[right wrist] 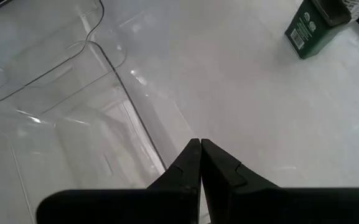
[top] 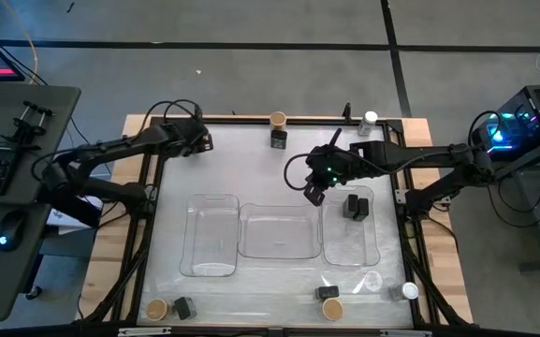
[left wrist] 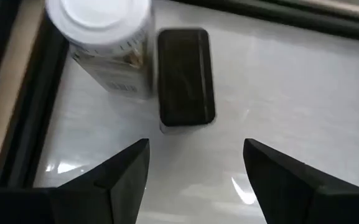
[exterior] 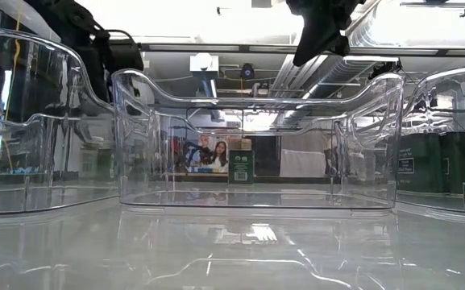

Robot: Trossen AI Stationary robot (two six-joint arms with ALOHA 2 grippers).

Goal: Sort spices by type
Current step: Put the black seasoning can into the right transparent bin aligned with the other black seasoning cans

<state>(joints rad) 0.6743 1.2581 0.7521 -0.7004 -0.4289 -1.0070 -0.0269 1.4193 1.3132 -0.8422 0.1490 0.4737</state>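
Left gripper (left wrist: pixel 195 165), upper left of table, fingers wide apart over a black boxy spice tin (left wrist: pixel 185 78) & white-lidded clear jar (left wrist: pixel 104 43). Right gripper (right wrist: pixel 200 163) pinched empty, centre, above clear plastic tray (right wrist: pixel 55 93).

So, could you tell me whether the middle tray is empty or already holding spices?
Empty. The high view shows nothing inside the middle tray, while two black boxes sit in the right tray.
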